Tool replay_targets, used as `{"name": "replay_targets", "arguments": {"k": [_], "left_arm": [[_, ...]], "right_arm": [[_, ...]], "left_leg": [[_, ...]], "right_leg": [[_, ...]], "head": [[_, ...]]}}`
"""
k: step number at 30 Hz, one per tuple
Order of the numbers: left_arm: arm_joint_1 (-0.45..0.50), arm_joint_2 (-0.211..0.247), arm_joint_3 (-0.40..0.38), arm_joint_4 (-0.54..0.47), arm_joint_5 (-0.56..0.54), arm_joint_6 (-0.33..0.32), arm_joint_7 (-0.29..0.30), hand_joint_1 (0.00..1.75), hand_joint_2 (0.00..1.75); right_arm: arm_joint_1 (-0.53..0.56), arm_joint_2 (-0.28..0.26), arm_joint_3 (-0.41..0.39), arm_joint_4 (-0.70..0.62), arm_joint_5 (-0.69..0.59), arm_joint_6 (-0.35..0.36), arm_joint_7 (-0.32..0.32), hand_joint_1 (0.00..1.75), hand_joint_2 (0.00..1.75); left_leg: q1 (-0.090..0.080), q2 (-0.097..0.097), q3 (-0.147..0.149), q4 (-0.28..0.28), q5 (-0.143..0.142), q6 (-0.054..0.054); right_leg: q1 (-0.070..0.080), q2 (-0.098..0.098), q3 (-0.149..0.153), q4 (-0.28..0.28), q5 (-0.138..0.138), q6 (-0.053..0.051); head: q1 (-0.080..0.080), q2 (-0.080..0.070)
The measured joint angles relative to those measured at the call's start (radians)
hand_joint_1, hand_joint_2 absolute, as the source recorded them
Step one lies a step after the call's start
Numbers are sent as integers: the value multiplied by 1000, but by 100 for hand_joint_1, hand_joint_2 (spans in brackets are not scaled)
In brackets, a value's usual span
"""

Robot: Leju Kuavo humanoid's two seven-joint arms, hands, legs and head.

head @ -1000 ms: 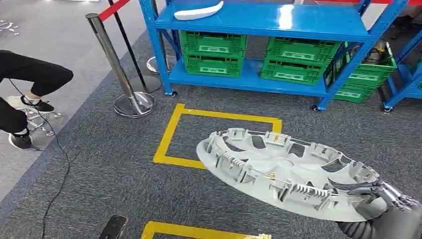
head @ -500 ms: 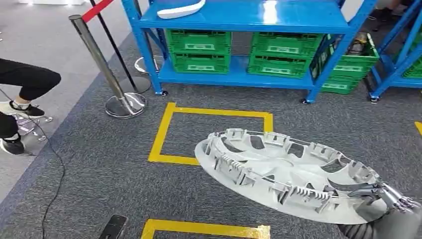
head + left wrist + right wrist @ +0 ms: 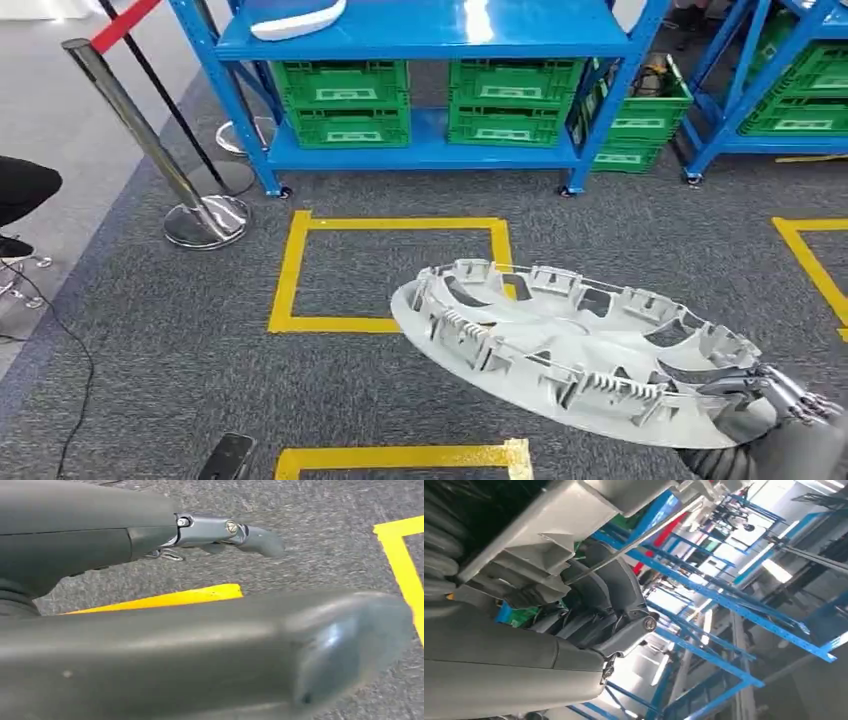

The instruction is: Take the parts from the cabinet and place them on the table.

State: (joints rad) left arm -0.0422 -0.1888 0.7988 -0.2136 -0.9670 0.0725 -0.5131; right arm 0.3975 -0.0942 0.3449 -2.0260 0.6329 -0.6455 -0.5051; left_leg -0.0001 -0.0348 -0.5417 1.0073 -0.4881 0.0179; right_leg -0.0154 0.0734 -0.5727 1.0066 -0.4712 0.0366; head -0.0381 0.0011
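Head view: a grey wheel cover (image 3: 575,352) was held tilted above the carpet by the right hand (image 3: 780,400), fingers clasped on its rim. Left wrist view: the left hand (image 3: 220,532) was seen with fingers extended, nothing held. Right wrist view: fingers (image 3: 609,590) were pressed against the cover's ribbed underside.

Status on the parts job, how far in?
Picked: the right hand grips a grey wheel cover by its rim, carried over the carpet. In hand: transport; the left hand holds nothing. Left: placing it, with no table in sight yet. A white part sits on the blue rack.
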Motion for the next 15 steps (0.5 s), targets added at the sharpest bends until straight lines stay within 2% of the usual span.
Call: {"name": "replay_targets", "arguments": {"k": [1,2,3,5,6,7,8,9,10,11,12,13,15], "left_arm": [[-1,-2,0,0,0,0,0,0,0],[-2,-1,0,0,0,0,0,0,0],[-2,0,0,0,0,-3,0,0,0],[2,1,0,0,4,-6,0,0,0],[3,3,0,0,4,-9,0,0,0],[4,4,0,0,4,-13,0,0,0],[3,5,0,0,4,-14,0,0,0],[2,5,0,0,4,-15,0,0,0],[1,5,0,0,3,-15,0,0,0],[1,5,0,0,3,-15,0,0,0],[1,5,0,0,1,-15,1,0,0],[2,5,0,0,-2,-15,3,0,0],[4,6,0,0,-15,-15,15,0,0]], "right_arm": [[3,0,0,-1,0,0,0,175,175],[5,0,0,-2,0,0,0,175,175],[2,0,2,-2,2,0,0,175,175],[-2,0,5,-2,8,2,1,175,175],[-5,0,5,0,15,5,4,175,175],[-13,0,6,3,24,7,8,175,175],[-23,0,9,8,32,10,11,175,175],[-33,3,12,16,42,13,16,175,175],[-42,6,15,21,45,13,18,175,175],[-50,10,17,24,49,13,19,175,175],[-57,12,19,29,52,13,21,175,175],[-60,20,23,29,56,12,21,175,175],[-65,23,26,34,65,8,27,175,175]], "left_leg": [[7,12,1,-11,9,10],[6,19,0,-13,11,14],[6,23,-2,-12,12,18],[2,45,-7,-12,13,19],[1,55,-8,-11,14,20],[0,66,-8,-11,14,20],[0,75,-8,-11,14,20],[-1,83,-7,-10,14,19],[-1,89,-6,-9,13,18],[-3,95,-5,-6,11,13],[-13,101,-10,4,9,5],[-12,105,-12,2,11,2],[-12,122,-11,3,14,-4]], "right_leg": [[-2,-9,-12,10,-12,1],[2,-35,-26,40,-40,4],[3,-49,-51,94,-73,6],[2,-63,-125,262,-149,12],[2,-65,-142,304,-158,14],[2,-66,-134,298,-141,14],[2,-69,-107,253,-109,13],[2,-77,-58,168,-66,11],[3,-94,-5,76,-29,8],[6,-134,27,10,-34,6],[14,-147,34,-6,-35,-2],[12,-137,35,2,-34,-7],[13,-121,27,4,-30,-15]], "head": [[0,0],[4,0],[11,0],[11,0],[12,0],[11,0],[11,0],[11,0],[11,0],[12,0],[12,0],[8,0],[9,0]]}}
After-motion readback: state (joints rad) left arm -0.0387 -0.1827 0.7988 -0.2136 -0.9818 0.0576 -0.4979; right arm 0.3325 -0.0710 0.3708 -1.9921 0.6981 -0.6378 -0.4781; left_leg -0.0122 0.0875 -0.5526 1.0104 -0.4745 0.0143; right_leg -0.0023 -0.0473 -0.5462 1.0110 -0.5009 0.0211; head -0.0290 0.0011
